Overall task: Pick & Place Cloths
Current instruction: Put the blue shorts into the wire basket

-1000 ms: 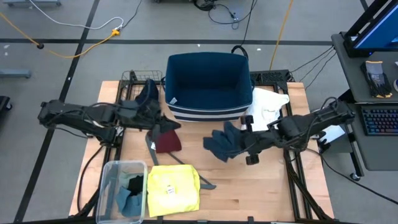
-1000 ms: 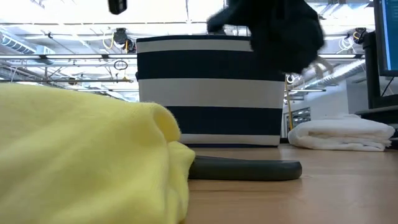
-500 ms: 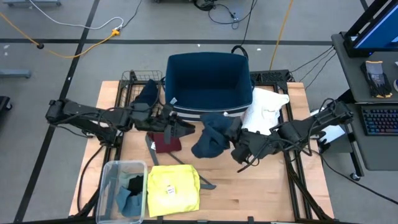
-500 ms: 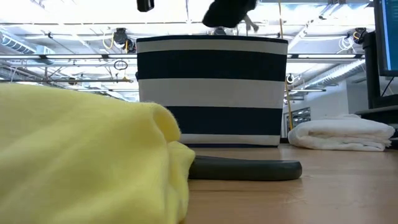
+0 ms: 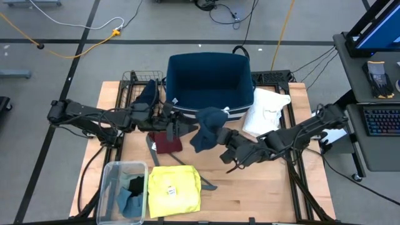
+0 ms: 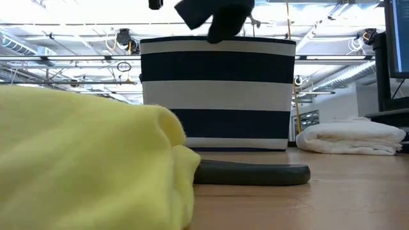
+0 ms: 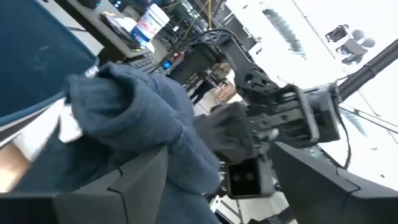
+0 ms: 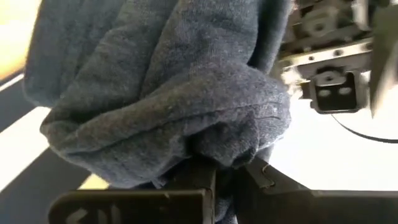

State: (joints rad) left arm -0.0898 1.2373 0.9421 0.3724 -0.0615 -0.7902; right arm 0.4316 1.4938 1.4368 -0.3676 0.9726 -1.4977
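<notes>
A grey-blue cloth (image 5: 206, 127) hangs bunched in the air in front of the striped navy basket (image 5: 209, 84), with my right gripper (image 5: 220, 139) shut on it. My left gripper (image 5: 180, 127) reaches in from the left and is open, a finger on either side of the cloth (image 7: 143, 118). In the low view the cloth (image 6: 214, 14) shows above the basket's rim. A maroon piece (image 5: 167, 144) and a yellow T-shirt (image 5: 174, 190) lie on the table. A white shirt (image 5: 265, 110) lies right of the basket, and navy fabric (image 5: 148, 94) lies left of it. My right gripper pinches a bunched fold of the cloth's lower part (image 8: 214, 155) between its two fingers, several layers together. It comes roughly level from the table's right. The cloth is lifted clear of the table and bulges out beyond the fingers. My left gripper's open fingers (image 7: 118, 186) flank the cloth; whether they touch it I cannot tell.
A clear bin (image 5: 112, 187) at the near left holds black and grey-blue pieces. A thin grey hanger (image 6: 252, 172) lies on the table between the maroon piece and the yellow T-shirt. A wire rack (image 5: 134, 78) stands at the far left.
My right gripper has carried the grey-blue cloth toward the table's left and up, to just in front of the basket. My left gripper has moved toward the table's right to meet the cloth and has opened.
</notes>
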